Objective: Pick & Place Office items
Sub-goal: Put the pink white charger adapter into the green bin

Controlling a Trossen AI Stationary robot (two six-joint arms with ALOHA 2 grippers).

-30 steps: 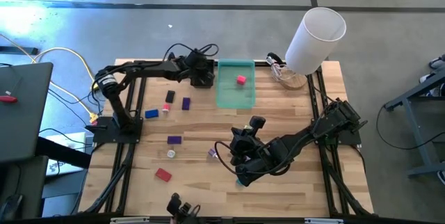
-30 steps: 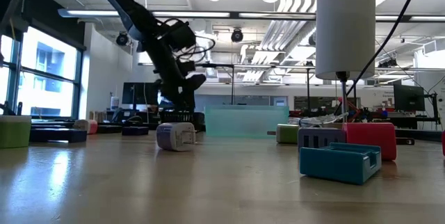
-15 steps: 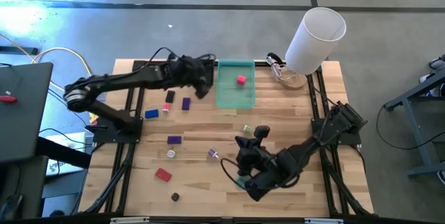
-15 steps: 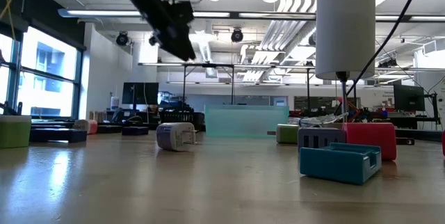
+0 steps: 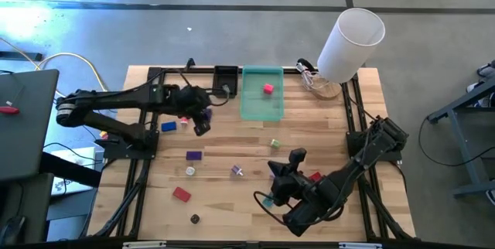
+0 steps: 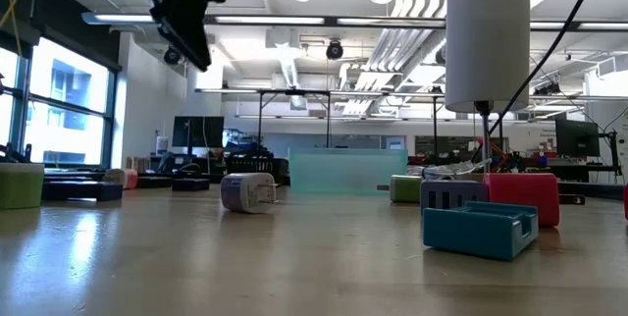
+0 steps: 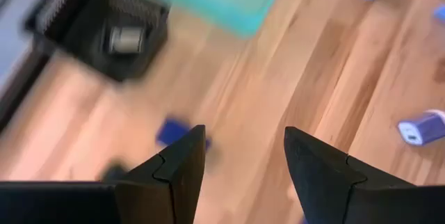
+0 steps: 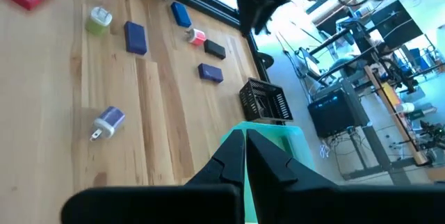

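The wooden table [image 5: 309,125] is the biggest thing here. At its far right corner stands a big white tube [image 5: 349,44], tipped a little to one side. Next to it, along the far edge, sits a see-through green tray [image 5: 261,102] with one pink block [image 5: 267,89] inside. Just beside the tray is a small black basket [image 5: 226,73].

The left arm reaches out over the left part of the table. Its left claw [image 5: 201,121] hangs up in the air above the wood, near a purple block [image 7: 175,131]. The two fingers are spread apart with a clear gap, and nothing is between them. It touches nothing.

The right arm reaches high over the near right side of the table. Its right claw [image 8: 243,144] is pressed tight together, with no gap, and nothing can be seen held in it. A teal box [image 5: 267,200] sits on the table just beside this arm, and a red piece [image 5: 315,177] peeks out next to it.

The little office things are spread over the wood. A blue block [image 5: 168,126] lies on the left. Another purple block [image 5: 193,155] sits nearer the middle. A red block [image 5: 182,194] lies toward the near edge. A small white and purple plug [image 5: 236,171] lies in the middle. A tiny green piece [image 5: 274,143] sits well apart from the tray. A little round white and green thing [image 5: 190,171] is close by the purple block nearer the middle, and a tiny black clip [image 5: 194,219] lies at the near edge.
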